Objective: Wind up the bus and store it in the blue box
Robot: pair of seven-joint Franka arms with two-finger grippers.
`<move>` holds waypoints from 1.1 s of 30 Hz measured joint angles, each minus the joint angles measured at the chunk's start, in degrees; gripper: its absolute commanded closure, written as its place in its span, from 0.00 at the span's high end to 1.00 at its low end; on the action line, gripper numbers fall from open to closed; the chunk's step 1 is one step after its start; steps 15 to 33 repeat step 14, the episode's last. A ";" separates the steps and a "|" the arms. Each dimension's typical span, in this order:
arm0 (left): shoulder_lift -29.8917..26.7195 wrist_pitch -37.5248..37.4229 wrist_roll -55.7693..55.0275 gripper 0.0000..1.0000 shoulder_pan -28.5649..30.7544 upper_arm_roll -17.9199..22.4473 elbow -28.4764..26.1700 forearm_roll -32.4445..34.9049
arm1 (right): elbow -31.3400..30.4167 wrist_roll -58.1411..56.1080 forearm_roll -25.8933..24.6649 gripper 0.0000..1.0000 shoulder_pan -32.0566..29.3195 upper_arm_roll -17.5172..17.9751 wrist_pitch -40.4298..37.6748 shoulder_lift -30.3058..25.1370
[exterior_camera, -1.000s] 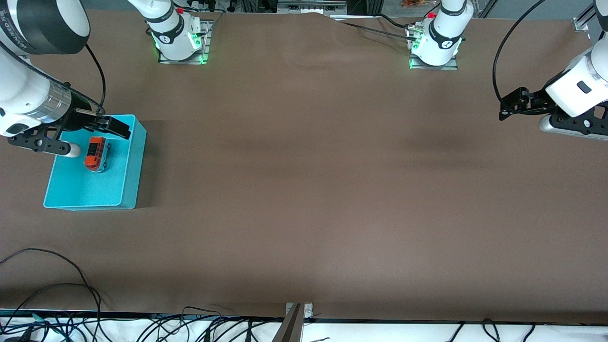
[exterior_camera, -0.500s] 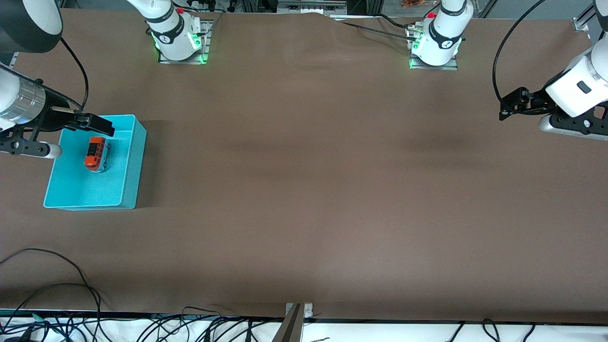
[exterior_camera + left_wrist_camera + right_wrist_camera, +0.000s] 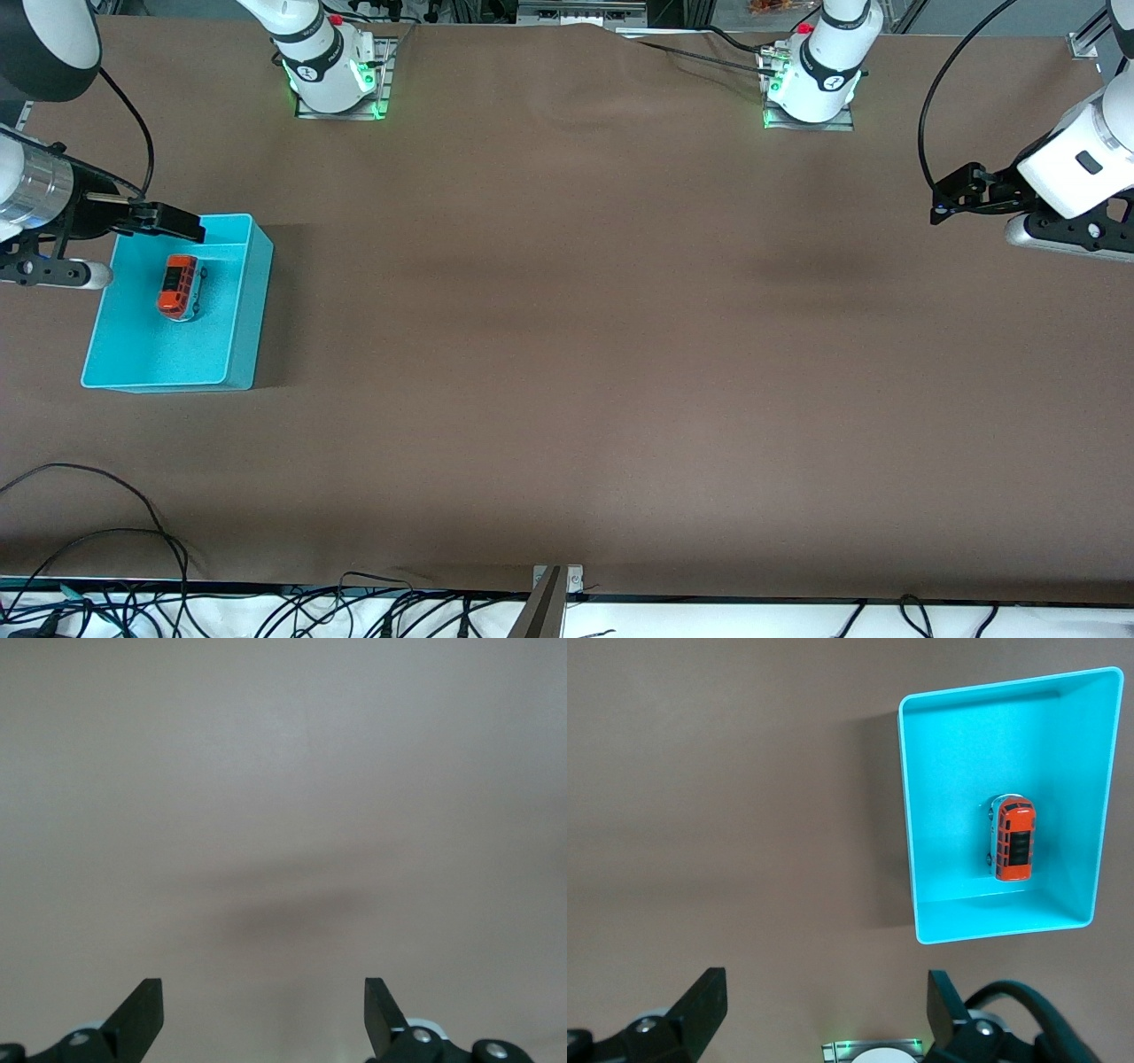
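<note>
Over the corner of the blue box (image 3: 252,266) that lies toward the robot bases, at the right arm's end of the surface (image 3: 567,354), hangs the right hand (image 3: 133,244), its fingers spread apart with nothing between them. Its wrist camera looks straight down on the open bin and on bare brown cover beside it.

The bus (image 3: 178,286) lies inside the blue box on its floor, roof up, in the half toward the bases and clear of the walls on every side. It appears to be already stored, so the task looks close to done.

The left hand (image 3: 952,199) waits well apart, over bare surface at the left arm's end, fingers also apart and empty.

What could go wrong from here, as I judge it:
- If the toy's spring is wound, the bus could roll across the smooth floor and knock the wall; the walls look tall enough to keep it in.
- If the right hand comes down low near the rim, a sideways sweep could catch the wall and drag or tip the light bin.
- The cable looping off the right wrist could snag as the arm moves.

No brand, label or writing on the bus or the box can be read. The arm's dark band carries lettering too small to make out.
</note>
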 measured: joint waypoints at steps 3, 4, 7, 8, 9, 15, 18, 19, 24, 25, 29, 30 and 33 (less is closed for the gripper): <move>0.00 0.00 0.00 1.00 0.00 0.00 0.00 0.00 | 0.05 -1.30 0.00 1.00 -0.06 -0.56 -0.09 0.00; 0.00 0.00 0.00 1.00 0.00 0.00 0.00 0.00 | 0.06 -1.78 0.00 1.00 -0.07 -0.72 -0.21 0.00; 0.00 0.00 0.00 1.00 0.00 0.00 0.00 0.00 | 0.06 -2.69 0.00 1.00 -0.07 -0.96 -0.55 0.00; 0.00 0.00 0.00 1.00 0.00 0.00 0.00 0.00 | 0.06 -2.92 0.00 1.00 -0.07 -1.00 -0.63 0.00; 0.00 0.00 0.00 1.00 0.00 0.00 0.00 0.00 | 0.06 -3.05 0.00 1.00 -0.07 -1.00 -0.67 0.00; 0.00 0.00 0.00 1.00 0.00 0.00 0.00 -0.01 | 0.06 -4.26 0.00 1.00 -0.04 -1.00 -1.11 0.00; 0.00 0.00 0.00 1.00 0.00 0.00 0.00 -0.01 | 0.06 -4.26 0.00 1.00 -0.04 -1.00 -1.11 0.00; 0.00 0.00 0.00 1.00 0.00 0.00 0.00 -0.01 | 0.06 -4.26 0.00 1.00 -0.04 -1.00 -1.11 0.00; 0.00 0.00 0.00 1.00 0.00 0.00 0.00 -0.01 | 0.06 -4.26 0.00 1.00 -0.04 -1.00 -1.11 0.00; 0.00 0.00 0.00 1.00 0.00 0.00 0.00 -0.01 | 0.06 -4.26 0.00 1.00 -0.04 -1.00 -1.11 0.00; 0.00 0.00 0.00 1.00 0.00 0.00 0.00 -0.01 | 0.06 -4.26 0.00 1.00 -0.04 -1.00 -1.11 0.00; 0.00 0.00 0.00 1.00 0.00 0.00 0.00 -0.01 | 0.06 -4.26 0.00 1.00 -0.04 -1.00 -1.11 0.00; 0.00 0.00 0.00 1.00 0.00 0.00 0.00 -0.01 | 0.06 -4.26 0.00 1.00 -0.04 -1.00 -1.11 0.00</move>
